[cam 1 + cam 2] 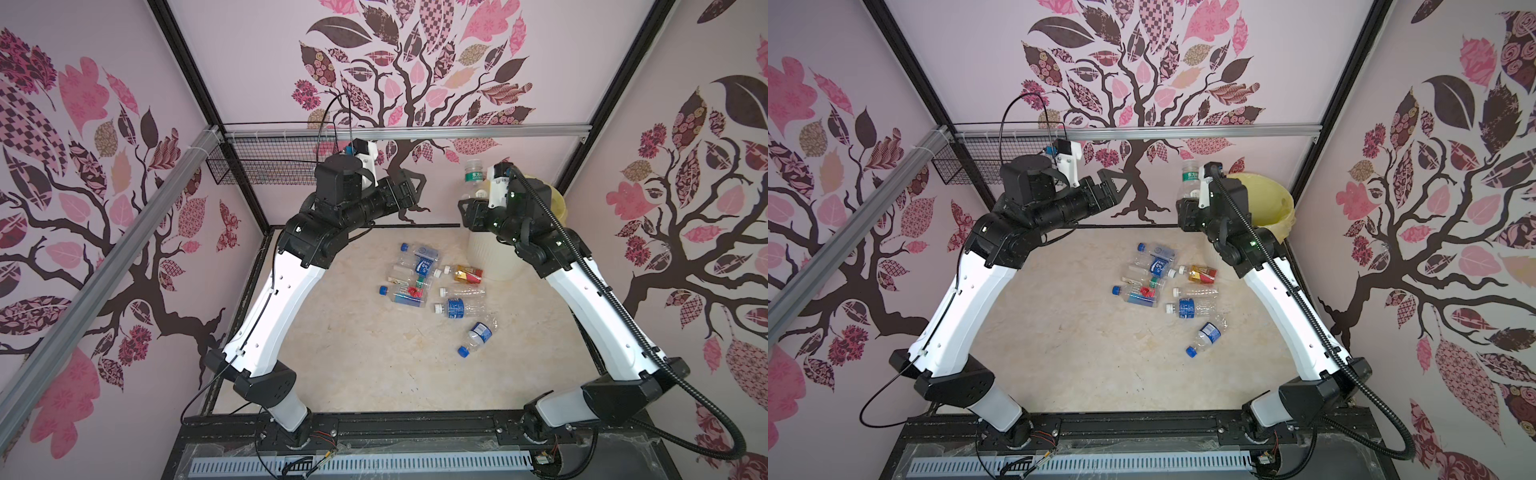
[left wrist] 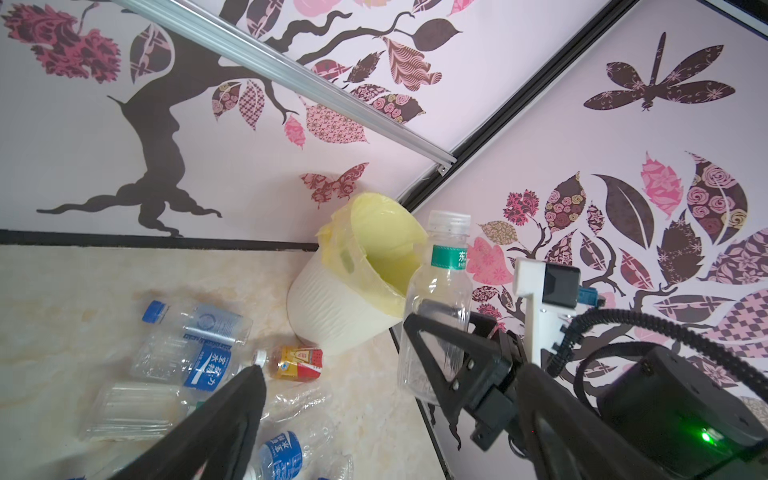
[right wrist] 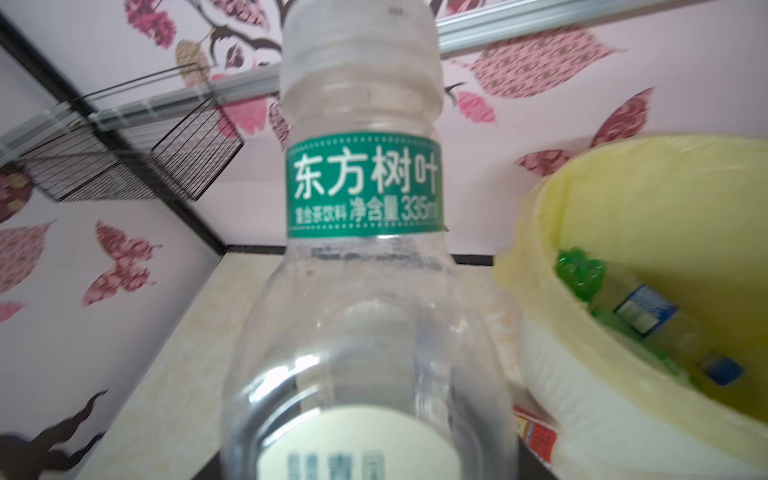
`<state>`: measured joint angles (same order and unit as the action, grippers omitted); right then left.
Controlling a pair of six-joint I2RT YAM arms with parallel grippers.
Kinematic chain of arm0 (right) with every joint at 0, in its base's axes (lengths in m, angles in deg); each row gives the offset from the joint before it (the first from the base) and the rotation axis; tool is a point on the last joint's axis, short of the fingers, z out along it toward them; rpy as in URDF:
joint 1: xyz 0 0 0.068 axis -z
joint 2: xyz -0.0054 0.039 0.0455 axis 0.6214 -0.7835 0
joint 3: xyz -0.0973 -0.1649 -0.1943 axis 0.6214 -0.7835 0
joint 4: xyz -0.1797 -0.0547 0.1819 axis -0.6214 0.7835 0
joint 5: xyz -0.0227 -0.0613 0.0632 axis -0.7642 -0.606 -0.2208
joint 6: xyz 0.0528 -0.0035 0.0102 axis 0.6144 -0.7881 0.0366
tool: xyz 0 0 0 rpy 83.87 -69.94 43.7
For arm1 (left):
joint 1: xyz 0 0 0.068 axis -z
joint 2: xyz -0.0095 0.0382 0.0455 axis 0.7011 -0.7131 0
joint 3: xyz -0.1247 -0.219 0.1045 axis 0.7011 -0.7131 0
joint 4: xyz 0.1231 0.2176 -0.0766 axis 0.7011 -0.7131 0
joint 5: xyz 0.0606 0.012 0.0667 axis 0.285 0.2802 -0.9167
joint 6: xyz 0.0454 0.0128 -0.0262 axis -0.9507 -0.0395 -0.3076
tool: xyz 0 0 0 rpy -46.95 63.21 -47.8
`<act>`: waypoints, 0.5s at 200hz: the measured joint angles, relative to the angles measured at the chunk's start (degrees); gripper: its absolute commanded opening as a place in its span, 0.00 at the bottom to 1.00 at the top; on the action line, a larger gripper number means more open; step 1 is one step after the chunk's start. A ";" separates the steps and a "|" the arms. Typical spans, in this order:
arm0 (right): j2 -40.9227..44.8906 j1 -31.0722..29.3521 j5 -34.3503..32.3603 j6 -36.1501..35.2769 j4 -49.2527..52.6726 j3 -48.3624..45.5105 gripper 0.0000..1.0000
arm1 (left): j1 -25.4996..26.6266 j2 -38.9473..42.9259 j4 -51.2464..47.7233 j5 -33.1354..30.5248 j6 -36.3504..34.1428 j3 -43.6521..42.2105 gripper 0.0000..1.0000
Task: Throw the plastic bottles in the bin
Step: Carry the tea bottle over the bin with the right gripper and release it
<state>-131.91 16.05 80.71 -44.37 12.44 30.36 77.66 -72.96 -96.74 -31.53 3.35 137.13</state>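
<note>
Risk: green-labelled bottle (image 3: 361,183), upright, clamped low in right gripper (image 2: 440,322), hangs beside bin (image 2: 332,307), not over it; early release would drop it outside. Left gripper (image 1: 1115,183) spread, empty.

Bin (image 1: 494,257): one, at 2 o'clock on the table (image 1: 353,365).
Wire basket (image 1: 257,166): one, at 11 o'clock.
Green-labelled bottle (image 1: 473,176): one, raised at 1 o'clock.
Single bottles (image 1: 457,308): four, lying separately near centre.
Bottle group (image 1: 411,274): about five, touching; exact count unclear.
Binned bottles (image 3: 640,311): at least two.
</note>
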 measured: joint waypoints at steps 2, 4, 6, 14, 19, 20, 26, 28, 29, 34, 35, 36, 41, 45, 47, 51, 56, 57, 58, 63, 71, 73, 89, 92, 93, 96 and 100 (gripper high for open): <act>-0.17 0.24 -0.63 -0.26 -0.07 0.37 0.46 | 0.04 -0.20 0.04 -0.02 0.04 0.17 0.97; -0.35 0.50 -1.20 -0.55 -0.07 0.72 0.46 | 0.11 -0.50 0.09 -0.04 0.04 0.42 0.97; -0.50 0.72 -1.86 -0.76 -0.09 1.11 0.46 | 0.17 -0.79 0.11 -0.07 0.04 0.63 0.97; -1.07 1.36 -4.07 -1.97 -0.42 2.32 0.47 | 0.57 -1.86 0.15 -0.11 0.07 1.27 0.97; -1.36 1.53 -5.42 -2.84 -0.68 2.89 0.47 | 1.01 -2.58 0.07 -0.17 0.07 1.66 0.97; -1.40 1.53 -5.57 -2.91 -0.72 2.95 0.47 | 1.11 -2.78 0.07 -0.17 0.07 1.77 0.97; -1.62 1.57 -7.13 -4.15 -1.46 3.41 0.47 | 1.75 -3.67 0.07 -0.33 0.00 2.36 0.97; -1.70 1.57 -7.74 -4.48 -1.81 3.52 0.47 | 2.03 -4.04 0.07 -0.33 -0.07 2.64 0.97; -1.73 1.57 -7.91 -4.68 -1.88 3.52 0.47 | 2.14 -4.20 0.07 -0.37 -0.13 2.75 0.97; -1.81 1.57 -8.96 -5.70 -2.69 3.63 0.47 | 2.99 -5.27 -0.02 -0.50 -0.24 3.67 0.97; -1.84 1.57 -9.14 -5.88 -2.78 3.65 0.47 | 3.08 -5.42 0.00 -0.55 -0.31 3.76 0.97; -1.88 1.60 -9.46 -6.32 -2.93 3.69 0.47 | 3.30 -5.70 0.02 -0.61 -0.39 3.98 0.97; -2.03 1.68 -10.47 -7.34 -3.48 3.87 0.46 | 4.15 -6.64 -0.11 -0.81 -0.57 4.81 0.97; -2.23 1.79 -11.41 -8.31 -3.91 4.15 0.46 | 4.87 -7.43 -0.15 -0.96 -0.68 5.49 0.97; -2.34 1.79 -11.80 -8.74 -4.11 4.33 0.46 | 5.09 -7.67 -0.15 -1.05 -0.74 5.68 0.97; -2.58 1.84 -12.59 -9.66 -4.52 4.68 0.47 | 5.79 -8.33 -0.13 -1.03 -0.92 6.19 0.97; -2.93 1.92 -13.62 -10.78 -5.22 5.20 0.47 | 6.49 -8.92 -0.13 -1.01 -1.16 6.56 0.97; -3.04 1.95 -13.90 -11.04 -5.31 5.35 0.47 | 6.69 -9.07 -0.13 -0.98 -1.25 6.60 0.97; -3.08 1.97 -14.03 -11.19 -5.46 5.44 0.47 | 6.78 -9.14 -0.13 -0.98 -1.27 6.62 0.97; -3.34 2.16 -14.97 -12.22 -6.27 5.88 0.47 | 7.39 -9.46 -0.15 -1.01 -1.51 6.67 0.97; -3.69 2.62 -16.26 -13.66 -7.45 6.60 0.47 | 8.13 -9.77 -0.39 -0.94 -1.90 6.67 0.97; -3.78 2.78 -16.63 -14.14 -7.85 6.82 0.47 | 8.26 -9.79 -0.44 -0.96 -1.97 6.67 0.97; -5.07 3.67 -18.40 -16.50 -9.14 9.99 0.47 | 8.55 -9.81 -0.55 -1.05 -2.47 6.67 0.97; -5.57 3.82 -18.75 -17.09 -9.18 11.19 0.47 | 8.52 -9.73 -0.52 -1.07 -2.60 6.67 0.97; -5.66 3.82 -18.84 -17.18 -9.22 11.43 0.47 | 8.52 -9.73 -0.52 -1.09 -2.60 6.67 0.97; -6.12 3.89 -19.10 -17.57 -9.46 12.28 0.47 | 8.48 -9.68 -0.50 -1.18 -2.71 6.67 0.97; -6.75 4.09 -19.47 -18.16 -9.70 13.75 0.47 | 8.39 -9.64 -0.50 -1.22 -2.82 6.67 0.97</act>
<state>-138.66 20.13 61.24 -62.54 2.73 44.11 86.05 -82.60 -97.25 -32.75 0.53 143.80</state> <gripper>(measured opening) 0.578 0.972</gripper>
